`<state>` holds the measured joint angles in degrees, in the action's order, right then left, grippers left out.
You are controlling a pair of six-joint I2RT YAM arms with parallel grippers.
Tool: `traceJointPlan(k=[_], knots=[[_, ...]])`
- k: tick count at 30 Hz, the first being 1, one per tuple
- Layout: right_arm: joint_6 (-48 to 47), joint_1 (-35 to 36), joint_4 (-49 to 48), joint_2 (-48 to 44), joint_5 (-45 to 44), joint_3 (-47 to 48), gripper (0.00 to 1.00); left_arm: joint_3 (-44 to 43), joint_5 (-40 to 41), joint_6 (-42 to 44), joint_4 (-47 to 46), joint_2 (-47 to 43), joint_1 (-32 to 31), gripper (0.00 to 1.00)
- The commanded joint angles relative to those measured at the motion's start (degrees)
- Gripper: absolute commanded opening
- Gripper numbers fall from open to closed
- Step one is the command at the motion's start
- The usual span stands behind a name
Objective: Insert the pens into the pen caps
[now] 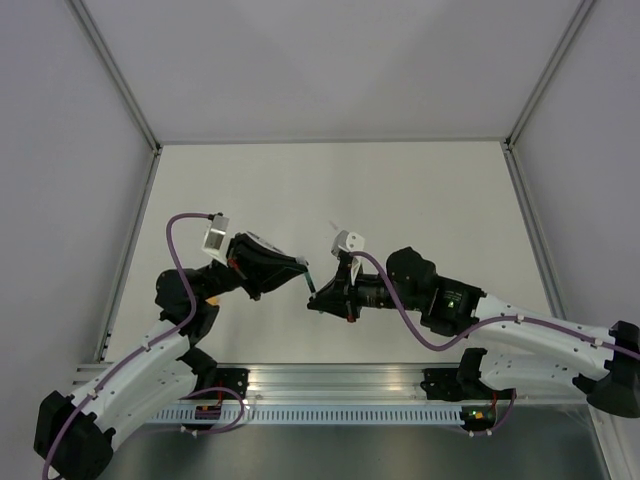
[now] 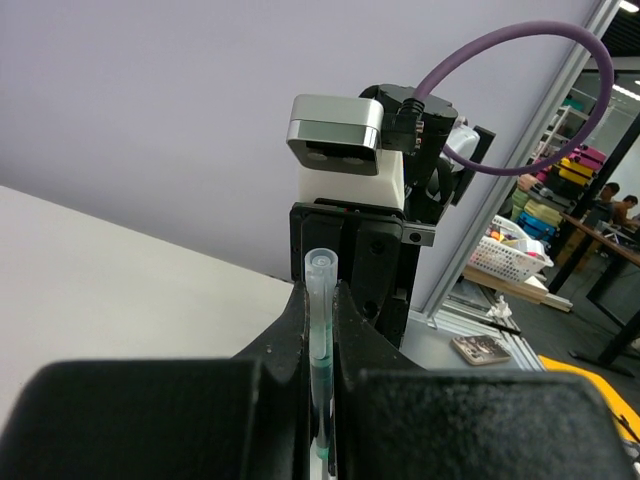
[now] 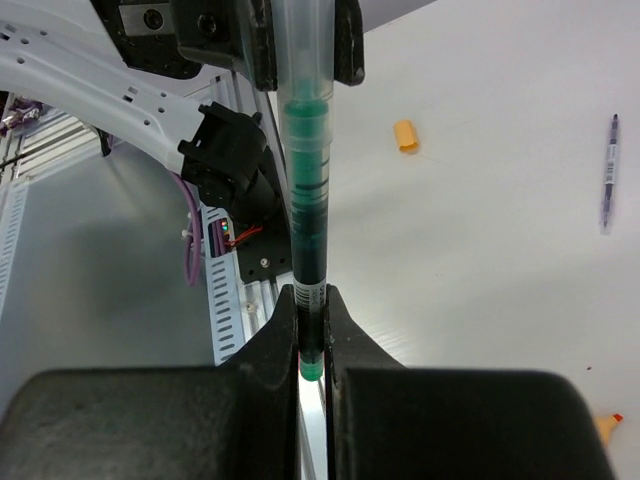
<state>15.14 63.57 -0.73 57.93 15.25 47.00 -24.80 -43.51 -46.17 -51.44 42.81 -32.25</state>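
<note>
Inspection finds the white flat table (image 1: pixel 400 200) bearing both white-and-black arms, your left arm (image 1: pixel 150 360) and your right arm (image 1: pixel 520 335), meeting nose to nose near its middle; your left gripper (image 2: pixel 320 310) has its fingers pressed together on one end of the dark marker pen with green ends (image 3: pixel 305 190); your right gripper (image 3: pixel 311 305) has its fingers clamped on the other end, a green tip showing just past them; the pen spans the short gap between the two grippers, held clear of the table; the section in your left fingers is a clear tube with a teal band, and you cannot tell from these views whether that is the cap fully seated; a thin purple pen (image 3: pixel 608 172) lies on the table well apart from the grippers; the small orange-yellow tube cap (image 3: pixel 404 135) lies loose on the table on its side, apart from the purple pen; only a tip of the pale orange pen (image 3: pixel 607 427) shows at the right wrist view's lower right edge
</note>
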Motion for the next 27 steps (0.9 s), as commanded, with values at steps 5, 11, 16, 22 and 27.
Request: traceJointPlan(k=[5,11,16,22,27], knots=[[-1.9,-1.0,-11.8,0.9,-6.6,11.1,0.00,4.7,-10.0,-0.9,2.4,0.3,-1.1,0.02],[-2.8,-1.0,-11.7,0.4,-8.2,14.0,0.00,5.9,-10.5,0.1,1.3,0.6,-1.1,0.02],[-3.5,-1.0,-10.8,1.0,-9.3,17.3,0.00,7.2,-10.7,-0.1,-0.6,2.5,-1.1,0.02],[-4.4,-1.0,-10.1,1.6,-9.4,20.3,0.00,8.4,-10.9,-0.5,-2.3,2.8,-1.1,0.02],[-4.1,-1.0,-11.7,1.4,-9.5,21.1,0.00,8.5,-10.6,-0.2,-2.3,3.2,-1.1,0.02]])
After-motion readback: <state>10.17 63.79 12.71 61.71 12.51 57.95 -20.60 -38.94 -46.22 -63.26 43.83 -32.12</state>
